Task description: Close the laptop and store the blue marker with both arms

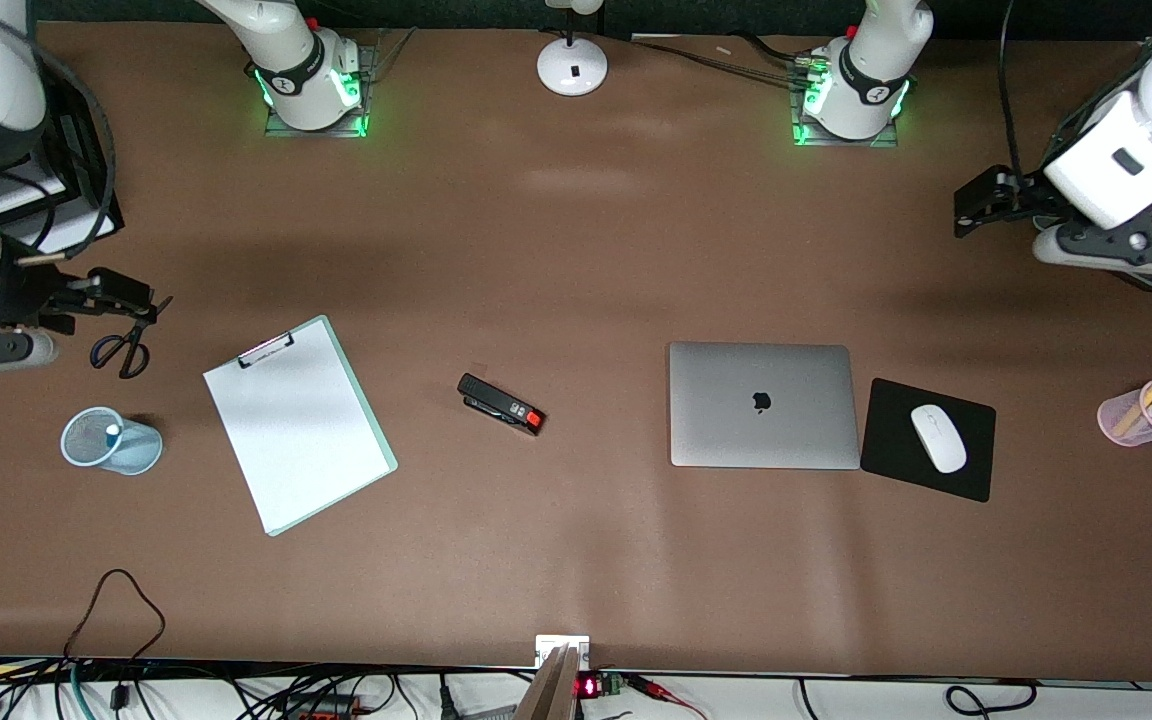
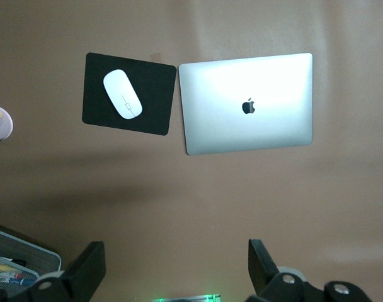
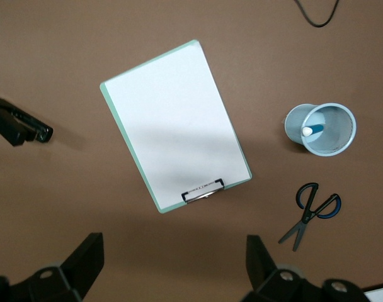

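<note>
The laptop [image 1: 763, 404] lies shut on the table [image 1: 576, 250], lid down flat with the dark logo up, toward the left arm's end and nearer the front camera than both arm bases. Just beside it, farther toward that end, is a black mouse pad [image 1: 976, 475] with a white mouse [image 1: 938, 438] on it; pad and laptop are very close, and whether they touch cannot be told. The left gripper [image 1: 981, 200] hangs in the air over bare table at the left arm's end, its jaws spread wide and holding nothing; in the left wrist view its fingers [image 2: 84, 270] frame bare table, with the laptop [image 2: 247, 104] and the pad [image 2: 150, 110] well ahead of the jaws and the mouse [image 2: 122, 94] on the pad. A pink cup [image 1: 1126, 418] of pens stands at the same end of the table. The right gripper [image 1: 126, 295] hovers at the right arm's end, high above the table near the scissors [image 1: 123, 348], jaws wide and empty; its fingers [image 3: 84, 261] show in the right wrist view. Ahead of those jaws lie the scissors [image 3: 311, 211], a clipboard [image 3: 174, 126] with white paper, and a blue mesh cup [image 3: 322, 129]. The blue marker [image 3: 312, 131] stands inside that cup, white end up, as the front view also shows, marker [image 1: 113, 432] in cup [image 1: 106, 440]. A black stapler [image 1: 501, 404] lies between the clipboard [image 1: 296, 425] and the laptop.
</note>
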You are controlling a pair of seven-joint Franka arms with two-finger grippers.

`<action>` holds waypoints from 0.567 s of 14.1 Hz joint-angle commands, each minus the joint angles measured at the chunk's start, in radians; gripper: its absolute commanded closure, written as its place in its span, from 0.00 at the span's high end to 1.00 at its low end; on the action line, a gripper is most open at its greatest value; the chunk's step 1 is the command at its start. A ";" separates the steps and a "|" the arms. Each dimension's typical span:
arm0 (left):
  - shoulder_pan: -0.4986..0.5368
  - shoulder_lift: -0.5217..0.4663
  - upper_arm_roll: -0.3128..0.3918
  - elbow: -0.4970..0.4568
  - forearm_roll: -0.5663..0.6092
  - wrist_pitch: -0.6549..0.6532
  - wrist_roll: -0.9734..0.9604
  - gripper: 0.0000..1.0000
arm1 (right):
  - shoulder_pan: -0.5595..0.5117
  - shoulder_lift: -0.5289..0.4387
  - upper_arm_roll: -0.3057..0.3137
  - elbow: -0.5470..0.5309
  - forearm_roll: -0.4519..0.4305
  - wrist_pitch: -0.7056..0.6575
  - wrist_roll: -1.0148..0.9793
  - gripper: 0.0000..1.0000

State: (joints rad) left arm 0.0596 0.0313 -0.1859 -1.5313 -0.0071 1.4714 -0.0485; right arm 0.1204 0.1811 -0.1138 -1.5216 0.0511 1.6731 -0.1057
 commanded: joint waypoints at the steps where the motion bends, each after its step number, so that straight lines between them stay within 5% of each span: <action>1: -0.049 -0.030 0.065 -0.076 -0.020 0.079 0.019 1.00 | 0.004 -0.150 -0.004 -0.181 -0.019 0.079 0.037 1.00; 8: -0.020 -0.019 0.088 -0.072 -0.013 0.059 0.012 1.00 | -0.004 -0.238 -0.004 -0.233 -0.062 0.079 0.110 1.00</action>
State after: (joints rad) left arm 0.0234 0.0261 -0.1070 -1.6019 -0.0076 1.5403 -0.0500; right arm 0.1173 -0.0179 -0.1248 -1.7118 0.0204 1.7296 -0.0435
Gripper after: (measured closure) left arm 0.000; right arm 0.000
